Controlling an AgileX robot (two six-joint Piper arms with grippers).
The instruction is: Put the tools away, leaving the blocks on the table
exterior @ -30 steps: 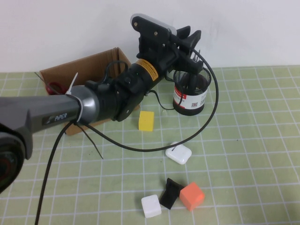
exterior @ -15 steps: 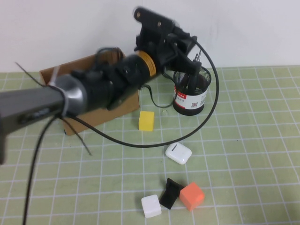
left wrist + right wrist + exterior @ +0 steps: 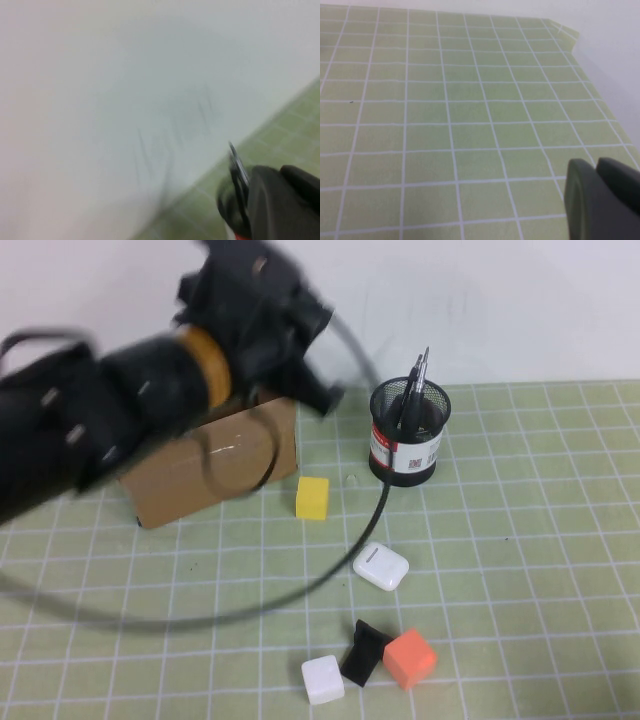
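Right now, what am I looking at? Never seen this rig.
A two-armed table robot. One picture looks down from above; the other two come from a camera on each wrist. The left tool, shut with nothing seen in it, is raised beside a cardboard box. The right tool, shut, hangs over bare mat, outside the overhead picture. On the mat: a mesh cup holding slim tools, a white case, a yellow block, white block, black block and orange block.

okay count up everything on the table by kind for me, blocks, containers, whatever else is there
Blocks: 4, namely yellow, white, orange, black
Containers: 2, namely cardboard box, mesh pen cup
White case: 1
Total: 7
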